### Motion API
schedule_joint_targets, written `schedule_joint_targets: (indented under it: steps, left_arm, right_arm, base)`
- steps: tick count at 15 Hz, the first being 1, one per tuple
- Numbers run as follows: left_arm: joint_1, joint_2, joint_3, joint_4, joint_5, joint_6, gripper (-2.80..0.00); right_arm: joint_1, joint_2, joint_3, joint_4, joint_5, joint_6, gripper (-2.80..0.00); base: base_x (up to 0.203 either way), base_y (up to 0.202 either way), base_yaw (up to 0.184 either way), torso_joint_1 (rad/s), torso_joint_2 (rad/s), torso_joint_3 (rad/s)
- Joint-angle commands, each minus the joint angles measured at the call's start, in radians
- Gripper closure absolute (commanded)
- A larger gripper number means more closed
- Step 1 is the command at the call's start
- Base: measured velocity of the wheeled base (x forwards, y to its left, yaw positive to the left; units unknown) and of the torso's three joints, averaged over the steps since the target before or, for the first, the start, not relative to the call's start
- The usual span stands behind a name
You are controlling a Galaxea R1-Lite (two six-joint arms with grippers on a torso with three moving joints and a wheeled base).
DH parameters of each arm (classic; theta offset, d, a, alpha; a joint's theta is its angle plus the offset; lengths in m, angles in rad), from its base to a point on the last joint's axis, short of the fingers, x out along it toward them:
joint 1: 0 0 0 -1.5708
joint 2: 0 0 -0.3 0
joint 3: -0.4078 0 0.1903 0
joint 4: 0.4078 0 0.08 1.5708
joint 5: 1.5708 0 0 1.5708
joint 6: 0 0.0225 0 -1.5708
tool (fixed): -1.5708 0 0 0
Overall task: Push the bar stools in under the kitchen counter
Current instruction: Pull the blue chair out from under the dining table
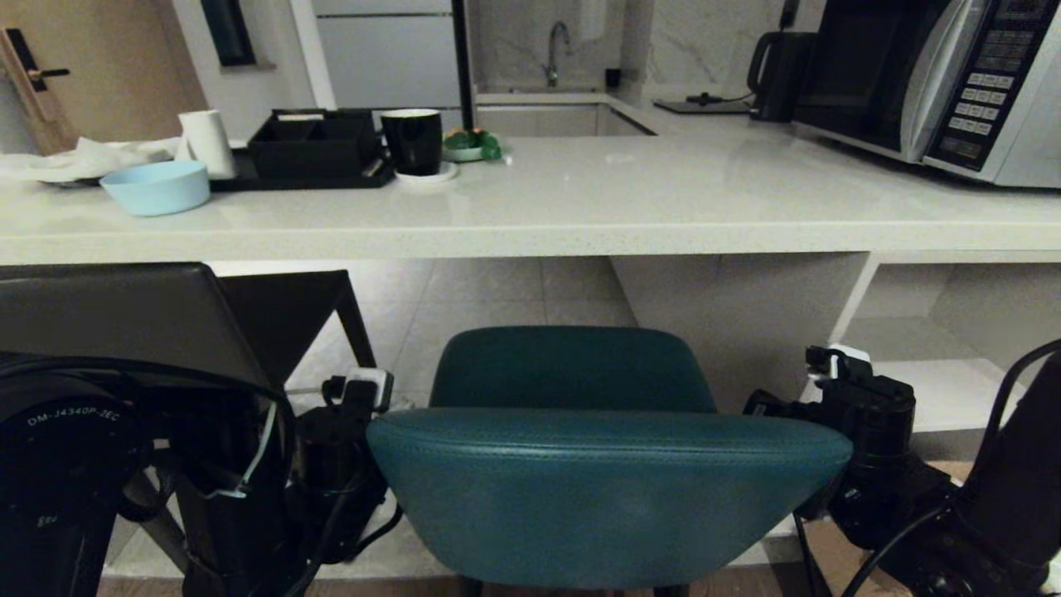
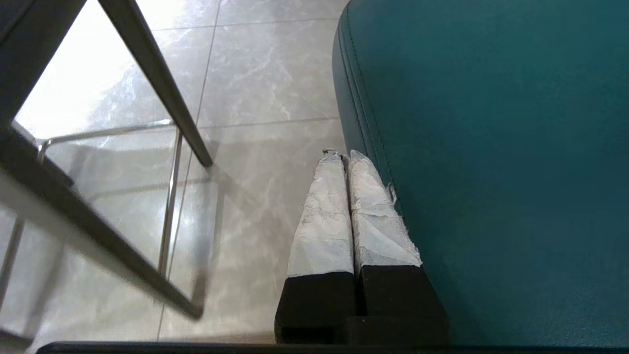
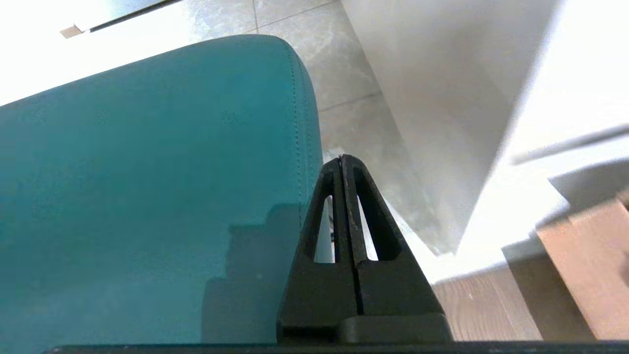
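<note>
Kitchen counter (image 1: 530, 224) spans the upper frame. The teal stool (image 1: 605, 489) fills bottom centre; the grey stool (image 1: 124, 319) sits at left. Left gripper (image 2: 344, 162) and right gripper (image 3: 342, 160), both clenched and empty, flank its back, seemingly touching.

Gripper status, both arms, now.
Left gripper: shut, holding nothing, fingers beside the left end of the teal stool's back.
Right gripper: shut, holding nothing, beside the back's right end.
</note>
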Motion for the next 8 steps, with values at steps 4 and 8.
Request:
schedule_joint_targets:
  steps: [4,8]
  left_arm:
    - [-0.011,-0.001,-0.004,-0.004,0.002,0.002,0.0]
    - [-0.012,-0.002,-0.007,-0.004,0.002,0.004,0.0]
  right_arm:
    - [0.233,0.006,-0.001,-0.007,-0.002,0.003,0.0]
    - [0.231,0.004,-0.001,-0.007,-0.002,0.003,0.0]
  base:
    - [-0.194,0.0,0.0,0.004,0.0,0.002]
    - [-0.191,0.0,-0.002,0.002,0.0,-0.001]
